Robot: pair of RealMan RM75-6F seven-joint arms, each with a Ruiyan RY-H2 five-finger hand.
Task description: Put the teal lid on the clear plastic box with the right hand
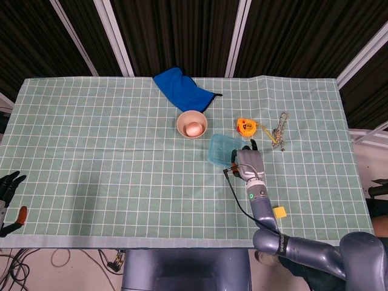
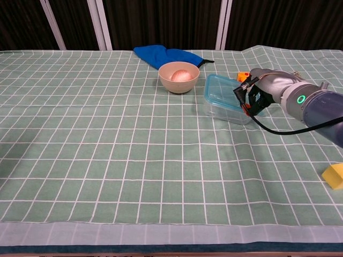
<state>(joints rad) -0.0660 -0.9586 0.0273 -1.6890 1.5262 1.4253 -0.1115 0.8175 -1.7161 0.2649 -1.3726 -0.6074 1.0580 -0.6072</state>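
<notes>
Now right hand (image 2: 261, 92) low over table, fingers gripping teal lid (image 2: 222, 89), atop clear box (image 2: 228, 111).

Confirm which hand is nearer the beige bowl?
Right. The right hand is at the teal lid, just right of the beige bowl; the left hand hangs off the table's far-left edge.

Two cameras of your own, one high and one low, both facing out across the counter (image 1: 109, 157).

Your head view looks steeply down from above and takes in the whole cloth edge to edge, from farther off. Your chest view sits low and closer, looking down at a slant toward the dark back wall. Both share the middle strip: the blue cloth (image 1: 180, 88), the bowl (image 2: 179, 77), the clear plastic box (image 2: 227, 99) and your right robot hand (image 2: 259, 94).
</notes>
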